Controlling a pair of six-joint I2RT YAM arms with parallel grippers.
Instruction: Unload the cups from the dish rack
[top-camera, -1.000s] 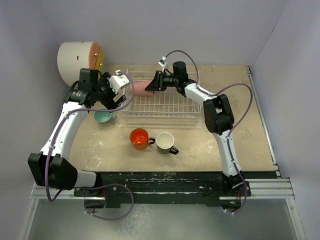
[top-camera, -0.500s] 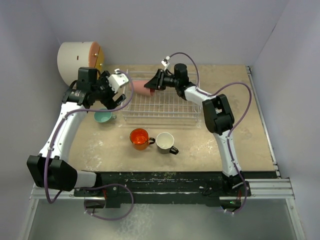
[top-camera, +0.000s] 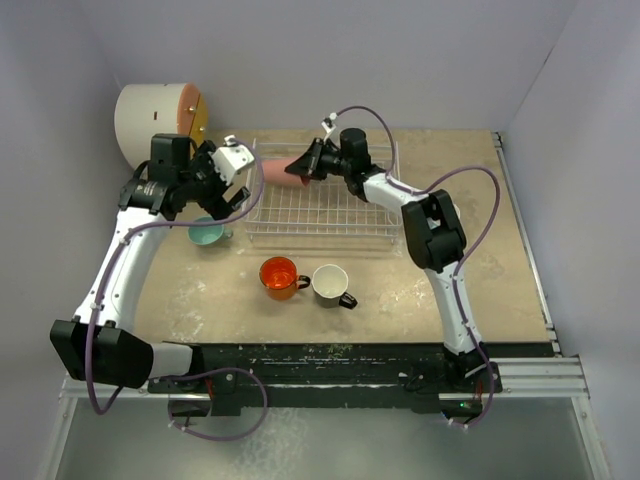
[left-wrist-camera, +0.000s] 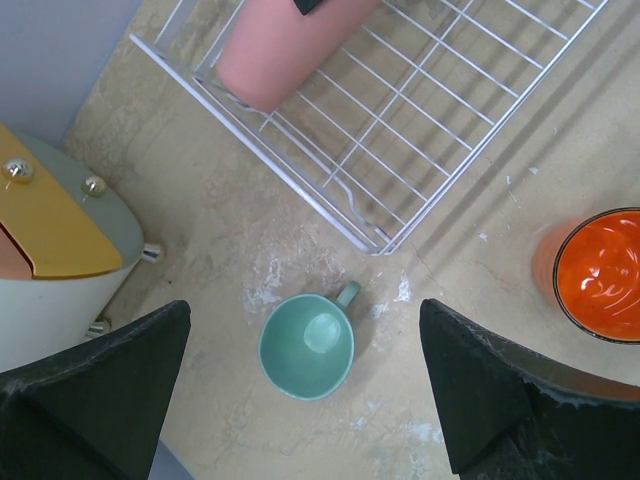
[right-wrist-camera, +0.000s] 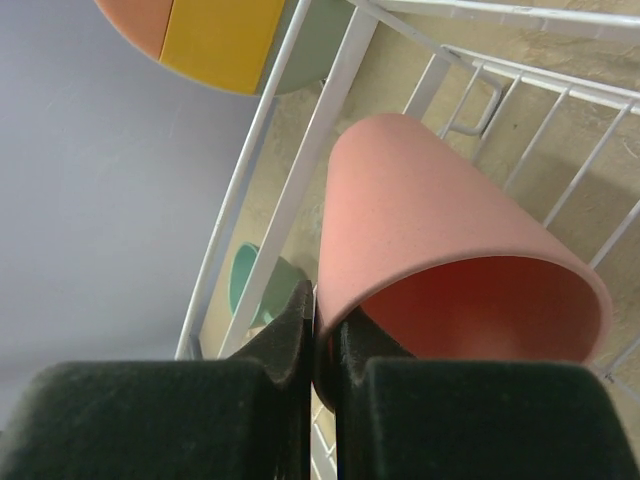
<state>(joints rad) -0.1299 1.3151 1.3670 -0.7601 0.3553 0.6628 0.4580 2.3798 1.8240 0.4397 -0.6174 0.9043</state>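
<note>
one pink tumbler (right-wrist-camera: 420, 210) sits rim-first inside the right claw (right-wrist-camera: 322, 325).

No legible writing anywhere.
Plain, unmarked faces on the pink tumbler (right-wrist-camera: 430, 220), orange mug (top-camera: 279, 275), teal mug (top-camera: 206, 234) and dish rack (top-camera: 330, 212); likewise on the white drum (top-camera: 150, 118) at 10 o'clock of the bench (top-camera: 480, 200).

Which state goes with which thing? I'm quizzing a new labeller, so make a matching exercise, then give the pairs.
1 pink cup
2 green mug
3 orange mug
4 left gripper

A open, holding nothing
B on the table beside the white mug
C pinched at the rim by the right gripper
D on the table beside the rack's corner

Pairs: 1-C, 2-D, 3-B, 4-A
</note>
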